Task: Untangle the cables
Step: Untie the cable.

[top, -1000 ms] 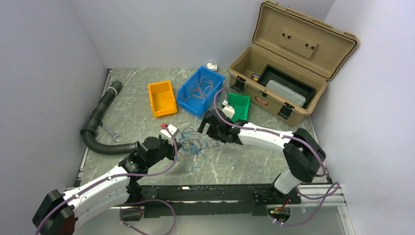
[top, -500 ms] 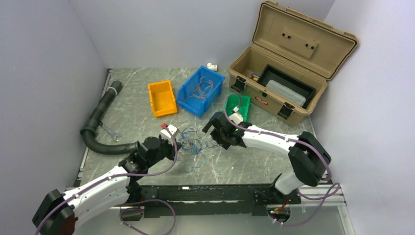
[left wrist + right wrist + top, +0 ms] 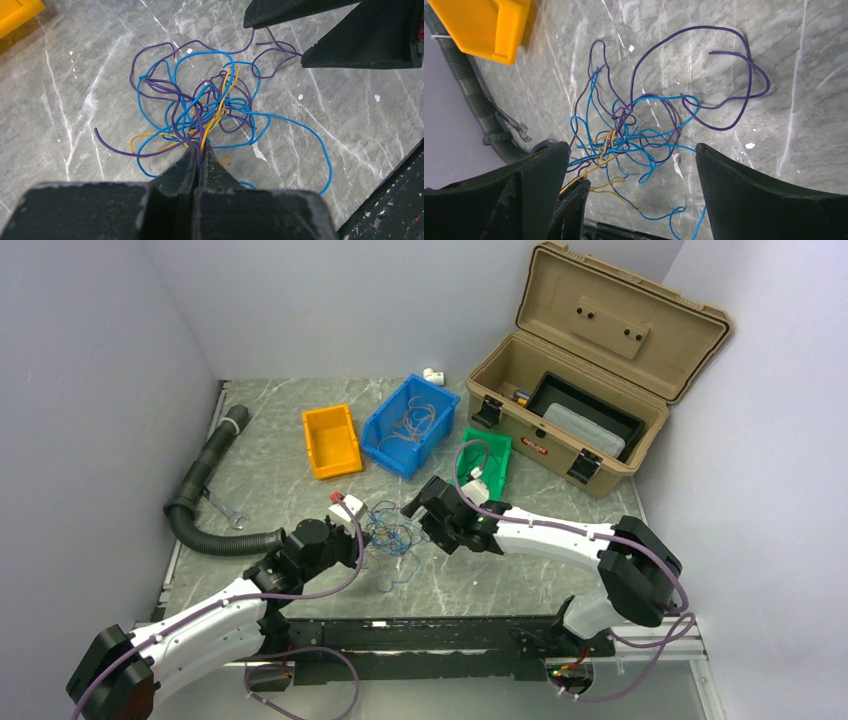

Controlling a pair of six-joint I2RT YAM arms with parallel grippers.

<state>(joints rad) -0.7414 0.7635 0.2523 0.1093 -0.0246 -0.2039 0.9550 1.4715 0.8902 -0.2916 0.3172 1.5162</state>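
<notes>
top view: cables (image 3: 392, 533) lie as one bundle on the table (image 3: 520, 570), between my left pincer (image 3: 357, 540) and my right pincer (image 3: 415, 512). count: one bundle, two pincers.

left wrist: left pincer (image 3: 199, 151) is closed tight, its tips pressed together on purple and yellow-orange strands at the near edge of the cables (image 3: 210, 107). right pincer (image 3: 274, 42) is spread wide at the far edge, with a purple loop lying between its fingers. i see no contact there.

right wrist: right pincer (image 3: 629, 146) gapes wide and holds nothing, above the cables (image 3: 639, 125). the knot at the centre is intact, with blue, purple and yellow-orange crossing there. one large purple loop lies loose to the side. count: three colours. i cannot settle the strands per colour inside the knot.

judgement: early in the task. one anchoring grip is made, no strand is pulled clear, and all the separating is left.
</notes>
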